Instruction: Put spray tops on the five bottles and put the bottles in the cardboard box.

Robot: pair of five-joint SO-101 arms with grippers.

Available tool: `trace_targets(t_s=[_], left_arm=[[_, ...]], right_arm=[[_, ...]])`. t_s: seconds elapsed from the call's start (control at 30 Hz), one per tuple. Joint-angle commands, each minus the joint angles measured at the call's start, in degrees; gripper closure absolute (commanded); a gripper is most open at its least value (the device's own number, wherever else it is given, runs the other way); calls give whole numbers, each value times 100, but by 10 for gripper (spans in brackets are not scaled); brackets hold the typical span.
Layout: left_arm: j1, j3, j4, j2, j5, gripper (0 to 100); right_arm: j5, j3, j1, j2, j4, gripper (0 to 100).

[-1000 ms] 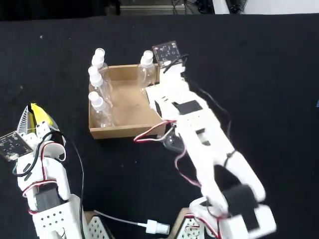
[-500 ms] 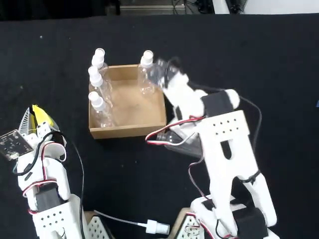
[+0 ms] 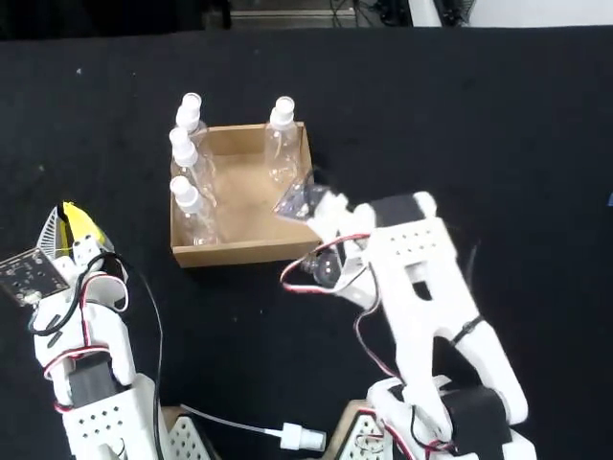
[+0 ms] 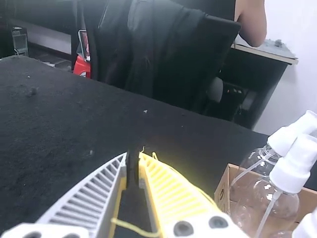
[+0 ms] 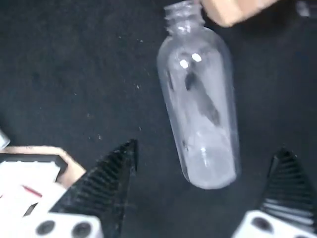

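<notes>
The cardboard box (image 3: 244,251) holds several clear bottles with white spray tops: three along its left wall (image 3: 189,195) and one at the far right corner (image 3: 282,134). A clear bottle without a top (image 5: 200,99) lies on the black table by the box's corner (image 5: 233,12). My right gripper (image 5: 206,149) is open, with one black finger on each side of this bottle's base. In the high view the bottle (image 3: 324,271) lies under the right arm. A loose spray top (image 3: 302,439) rests at the table's front edge. My left gripper (image 3: 72,225) is shut and holds nothing, left of the box.
In the left wrist view, capped bottles (image 4: 262,193) stand over the box wall (image 4: 223,191), to the right of the shut fingers (image 4: 148,173). Black cloth covers the table (image 3: 498,144). Red and white cables hang from the right arm near the box front.
The right arm drew back from the box's far right corner to its near right corner, over the capless bottle. The left arm stayed still.
</notes>
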Motion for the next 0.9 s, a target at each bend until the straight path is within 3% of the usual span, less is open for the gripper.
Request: trace_targets(t_s=[0.0,0.53,0.77,0.87], left_arm=[[84,127,26,-26,-26,970],[84,127,26,-26,-35,970],[84,127,26,-26,-44,970],[84,127,26,-26,-44,970]], right_arm=[[-299,321,-202,-198,-677,620],[-712,400,-220,884,-1459,626],[-756,400,-176,875,-1442,900],[-721,356,-44,875,-1231,921]])
